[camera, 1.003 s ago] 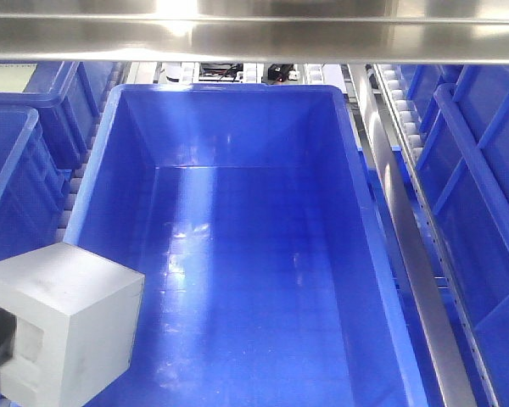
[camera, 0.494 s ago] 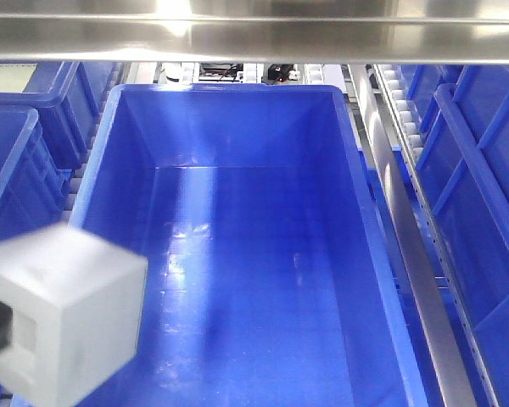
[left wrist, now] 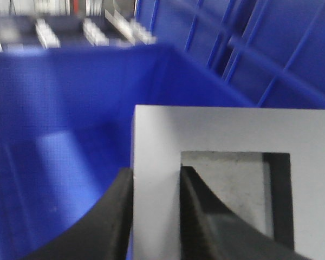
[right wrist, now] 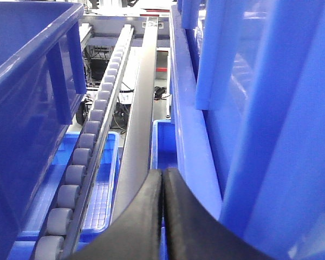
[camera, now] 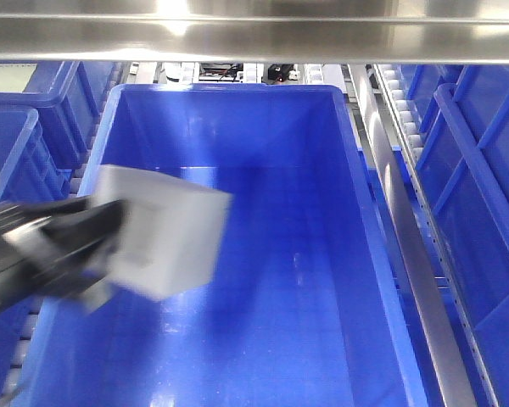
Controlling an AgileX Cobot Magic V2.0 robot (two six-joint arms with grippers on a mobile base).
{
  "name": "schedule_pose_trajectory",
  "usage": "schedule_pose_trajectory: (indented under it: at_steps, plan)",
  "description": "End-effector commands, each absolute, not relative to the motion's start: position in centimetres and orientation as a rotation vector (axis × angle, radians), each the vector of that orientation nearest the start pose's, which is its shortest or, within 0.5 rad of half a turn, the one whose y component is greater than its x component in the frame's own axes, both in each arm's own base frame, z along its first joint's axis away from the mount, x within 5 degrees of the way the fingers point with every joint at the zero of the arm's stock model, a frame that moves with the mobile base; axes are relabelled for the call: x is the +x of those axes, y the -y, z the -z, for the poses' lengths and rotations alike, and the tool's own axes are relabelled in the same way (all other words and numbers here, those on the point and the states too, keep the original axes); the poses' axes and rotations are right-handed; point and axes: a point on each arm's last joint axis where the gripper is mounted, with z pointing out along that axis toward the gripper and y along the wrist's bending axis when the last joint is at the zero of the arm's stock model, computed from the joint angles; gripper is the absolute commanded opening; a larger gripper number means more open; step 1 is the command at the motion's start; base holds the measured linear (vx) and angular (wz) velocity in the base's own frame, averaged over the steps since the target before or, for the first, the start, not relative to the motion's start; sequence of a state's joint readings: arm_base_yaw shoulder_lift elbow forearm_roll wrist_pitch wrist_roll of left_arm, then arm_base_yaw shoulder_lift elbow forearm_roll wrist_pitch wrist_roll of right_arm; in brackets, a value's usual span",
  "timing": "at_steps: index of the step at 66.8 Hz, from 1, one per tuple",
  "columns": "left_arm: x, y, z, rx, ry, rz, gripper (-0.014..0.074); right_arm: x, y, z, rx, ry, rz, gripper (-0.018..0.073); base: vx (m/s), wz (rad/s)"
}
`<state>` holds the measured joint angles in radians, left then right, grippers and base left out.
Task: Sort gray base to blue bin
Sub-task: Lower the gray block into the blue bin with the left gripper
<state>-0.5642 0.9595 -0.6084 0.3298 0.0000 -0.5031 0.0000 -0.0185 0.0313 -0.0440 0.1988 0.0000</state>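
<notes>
The gray base point(camera: 165, 231) hangs blurred over the left part of the blue bin point(camera: 369, 220), above its floor. My left gripper point(camera: 110, 242) reaches in from the left edge and is shut on the block's wall. In the left wrist view the gray base point(left wrist: 227, 135) shows its square recess; one black finger point(left wrist: 116, 216) presses the outer side, the other sits inside the recess, with the left gripper point(left wrist: 156, 179) pinching the wall between them over the blue bin point(left wrist: 54, 119). My right gripper point(right wrist: 162, 179) is shut and empty beside a roller rail.
More blue crates point(camera: 17, 136) stand left of the bin and blue crates point(camera: 483, 170) to its right. A steel bar point(camera: 254, 34) crosses the top of the front view. A roller conveyor point(right wrist: 92, 141) and metal rail point(right wrist: 143, 108) run past the right gripper.
The left gripper has carried the gray base from the lower left corner up and rightward, over the bin's left wall and into the space above its interior.
</notes>
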Motion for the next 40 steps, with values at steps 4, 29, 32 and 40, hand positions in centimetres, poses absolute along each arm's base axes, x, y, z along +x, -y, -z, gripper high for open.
schedule_pose_trajectory:
  at_steps: [4, 29, 32, 40]
  plan:
    - [21.1, 13.8, -32.3, 0.331, -1.8, 0.586, 0.0004, 5.6, 0.1, -19.1, -0.042, -1.621, 0.059, -0.0005, 0.0, 0.0]
    - [28.5, 17.9, -28.3, 0.304, -2.103, 0.467, 0.0021, 5.6, 0.1, -19.1, -0.042, -1.621, 0.059, -0.0005, 0.0, 0.0]
    - [29.1, 18.3, -28.0, 0.297, -2.112, 0.469, 0.0022, 5.6, 0.1, -19.1, -0.042, -1.621, 0.059, -0.0005, 0.0, 0.0]
    - [30.4, 19.1, -26.7, 0.267, -2.161, 0.469, 0.0024, 5.6, 0.1, -19.1, -0.042, -1.621, 0.059, -0.0005, 0.0, 0.0]
